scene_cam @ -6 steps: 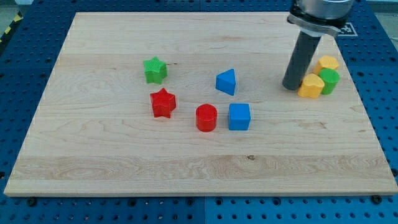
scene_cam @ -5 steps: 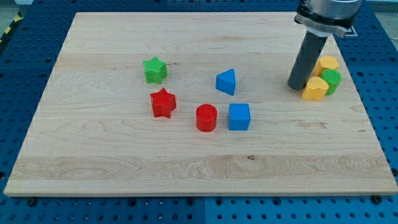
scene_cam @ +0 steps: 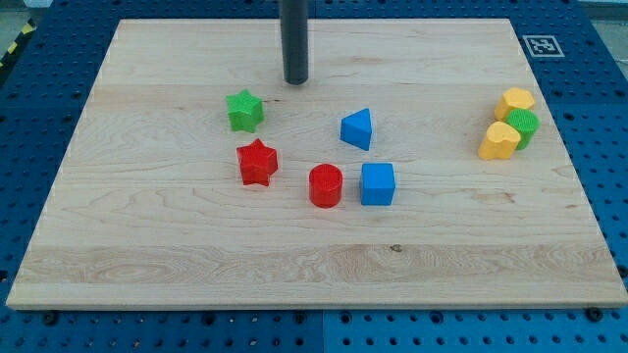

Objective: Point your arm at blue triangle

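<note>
The blue triangle [scene_cam: 357,128] lies near the middle of the wooden board [scene_cam: 147,255]. My tip [scene_cam: 295,80] rests on the board up and to the left of it, apart from it, with a clear gap between them. The tip is also up and to the right of the green star [scene_cam: 244,110], not touching it.
A red star [scene_cam: 257,162], a red cylinder [scene_cam: 325,185] and a blue cube [scene_cam: 377,183] lie below the triangle. At the view's right, two yellow blocks [scene_cam: 498,140] [scene_cam: 515,101] and a green cylinder [scene_cam: 523,126] sit clustered near the board's edge.
My tip has moved far to the view's left and a little up, from beside the yellow and green cluster to above the green star. The yellow heart and the green cylinder have moved slightly to the right.
</note>
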You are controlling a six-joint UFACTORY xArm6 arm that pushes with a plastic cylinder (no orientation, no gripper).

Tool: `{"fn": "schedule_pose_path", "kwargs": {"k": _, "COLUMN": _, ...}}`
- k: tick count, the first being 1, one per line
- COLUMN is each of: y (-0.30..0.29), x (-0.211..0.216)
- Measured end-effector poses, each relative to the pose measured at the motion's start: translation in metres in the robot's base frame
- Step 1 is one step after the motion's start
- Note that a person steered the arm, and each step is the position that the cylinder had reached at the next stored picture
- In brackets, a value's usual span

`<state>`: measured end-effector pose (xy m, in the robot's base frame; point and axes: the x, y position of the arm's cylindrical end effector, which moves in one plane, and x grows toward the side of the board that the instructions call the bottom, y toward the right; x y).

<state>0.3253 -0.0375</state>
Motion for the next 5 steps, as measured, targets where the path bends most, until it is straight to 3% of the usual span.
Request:
{"fn": "schedule_pose_path", "kwargs": {"k": 3, "y": 0.027, "x": 0.074}}
{"fn": "schedule_pose_path", "kwargs": {"k": 5, "y": 0.088, "x": 0.082}}
